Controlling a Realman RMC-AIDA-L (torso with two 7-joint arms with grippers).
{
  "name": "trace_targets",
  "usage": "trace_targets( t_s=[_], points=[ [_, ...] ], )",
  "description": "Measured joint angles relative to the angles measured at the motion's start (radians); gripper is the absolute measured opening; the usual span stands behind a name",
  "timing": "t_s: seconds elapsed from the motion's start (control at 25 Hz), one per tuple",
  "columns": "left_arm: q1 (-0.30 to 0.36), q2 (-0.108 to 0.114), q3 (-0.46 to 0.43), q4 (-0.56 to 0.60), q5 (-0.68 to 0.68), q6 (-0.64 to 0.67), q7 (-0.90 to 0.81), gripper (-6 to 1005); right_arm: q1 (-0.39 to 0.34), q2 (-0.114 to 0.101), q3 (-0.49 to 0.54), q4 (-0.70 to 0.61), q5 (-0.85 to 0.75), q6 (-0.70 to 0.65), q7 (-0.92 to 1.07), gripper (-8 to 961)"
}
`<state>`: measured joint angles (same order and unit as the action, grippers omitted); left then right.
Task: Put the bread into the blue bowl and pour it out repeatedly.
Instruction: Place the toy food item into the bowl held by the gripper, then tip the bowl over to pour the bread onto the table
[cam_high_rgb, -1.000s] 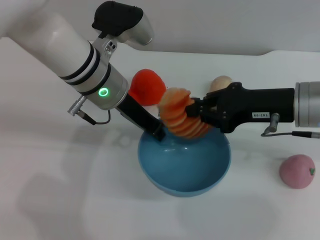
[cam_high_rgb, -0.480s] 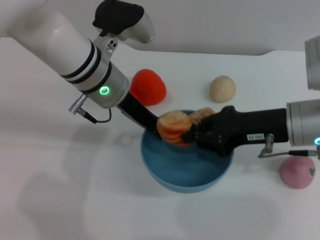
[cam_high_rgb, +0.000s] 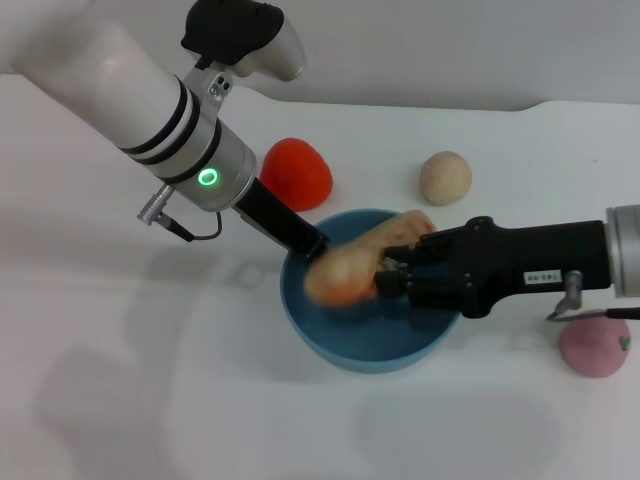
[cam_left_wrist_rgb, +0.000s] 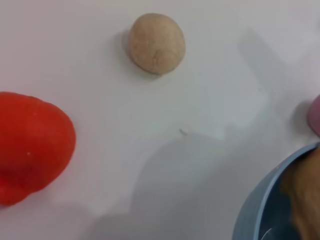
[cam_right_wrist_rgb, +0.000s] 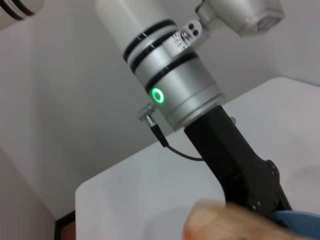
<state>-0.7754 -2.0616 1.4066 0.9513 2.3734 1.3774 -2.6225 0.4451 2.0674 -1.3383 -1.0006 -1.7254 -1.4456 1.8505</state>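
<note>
Left gripper (cam_high_rgb: 308, 243): reaches down from the far left to the bowl's far-left rim, probably steadying it for the drop and for tipping; the fingers look pressed on the rim, though the tips are dark and partly behind the bread, so the hold is a judgement.
Red toy (cam_high_rgb: 296, 173): rounded, on the table just beyond the bowl, close to the left arm; apart from both grippers.
Bowl (cam_high_rgb: 330, 345): light blue, upright on the table in the middle, mouth up — placed to receive.
Bread (cam_high_rgb: 360, 262): over the bowl's mouth, low inside it, lying roughly level; blurred, so whether it touches the bottom is hard to tell.
Beige ball (cam_high_rgb: 444, 177): on the table beyond the bowl to the right, well clear.
Right gripper (cam_high_rgb: 385, 281): comes in level from the right over the rim; its fingers are opening at the bread's right part, letting it go — the contact itself is smeared.
Pink toy (cam_high_rgb: 597, 343): near right, partly hidden by the right arm.
Hidden: the right wrist view shows only the left arm and a blur of bread.
</note>
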Motion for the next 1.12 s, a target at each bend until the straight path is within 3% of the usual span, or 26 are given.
trace_targets(
  t_s=[0.56, 0.84, 1.12],
  points=[
    [-0.004, 0.003, 0.0, -0.024, 0.003, -0.041, -0.001, 12, -0.046, 0.004, 0.155, -0.055, 0.031, -0.063, 0.006, 361],
    [-0.002, 0.002, 0.0, -0.024, 0.003, -0.096, 0.0, 12, -0.096, 0.004, 0.38, -0.039, 0.108, -0.069, 0.002, 361],
    [0.008, -0.001, 0.013, -0.035, -0.003, -0.248, 0.01, 13, -0.145, -0.003, 0.61, 0.122, 0.119, -0.084, 0.006, 360]
  ],
)
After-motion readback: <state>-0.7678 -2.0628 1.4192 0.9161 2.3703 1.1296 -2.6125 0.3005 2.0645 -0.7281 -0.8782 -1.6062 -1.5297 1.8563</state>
